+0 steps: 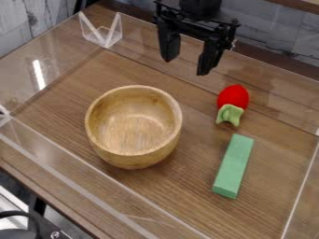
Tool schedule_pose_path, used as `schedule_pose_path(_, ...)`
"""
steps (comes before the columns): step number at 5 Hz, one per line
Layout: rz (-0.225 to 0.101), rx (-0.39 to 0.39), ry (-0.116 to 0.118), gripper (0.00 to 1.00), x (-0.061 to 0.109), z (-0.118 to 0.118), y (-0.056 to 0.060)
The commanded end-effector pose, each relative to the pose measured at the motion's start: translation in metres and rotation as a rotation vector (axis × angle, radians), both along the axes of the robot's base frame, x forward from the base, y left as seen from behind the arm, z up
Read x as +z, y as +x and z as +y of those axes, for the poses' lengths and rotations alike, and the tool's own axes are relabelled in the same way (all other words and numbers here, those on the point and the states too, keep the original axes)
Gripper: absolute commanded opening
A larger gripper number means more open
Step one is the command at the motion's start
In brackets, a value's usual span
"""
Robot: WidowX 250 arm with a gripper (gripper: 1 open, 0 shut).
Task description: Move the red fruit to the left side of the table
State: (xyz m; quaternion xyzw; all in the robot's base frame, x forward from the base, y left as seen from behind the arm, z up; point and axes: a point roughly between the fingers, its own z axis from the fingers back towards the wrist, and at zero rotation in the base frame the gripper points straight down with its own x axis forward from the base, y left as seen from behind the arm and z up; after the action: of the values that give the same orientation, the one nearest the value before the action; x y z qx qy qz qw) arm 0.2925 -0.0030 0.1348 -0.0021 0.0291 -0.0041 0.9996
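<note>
The red fruit, a small toy strawberry with a green leafy cap, lies on the right part of the brown wood-grain table. My gripper hangs above the back of the table, up and to the left of the fruit and apart from it. It points down with its dark fingers spread open, and nothing sits between them.
A round light wooden bowl stands in the middle-left of the table. A long green block lies near the front right, just below the fruit. Low clear acrylic walls edge the tabletop.
</note>
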Motion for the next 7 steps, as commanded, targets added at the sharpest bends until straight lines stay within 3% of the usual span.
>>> schedule_pose_path(1,0.014,-0.049,-0.006,1.0,-0.013,-0.012,-0.007)
schedule_pose_path(2,-0.007,-0.099,-0.023,1.0,-0.031,-0.036,-0.001)
schedule_pose_path(4,-0.098,-0.155,-0.015,1.0,-0.05,-0.072,0.039)
schedule_pose_path(6,-0.191,-0.09,0.016,1.0,-0.052,-0.047,0.073)
schedule_pose_path(7,-0.202,-0.155,0.004,1.0,-0.065,-0.041,0.081)
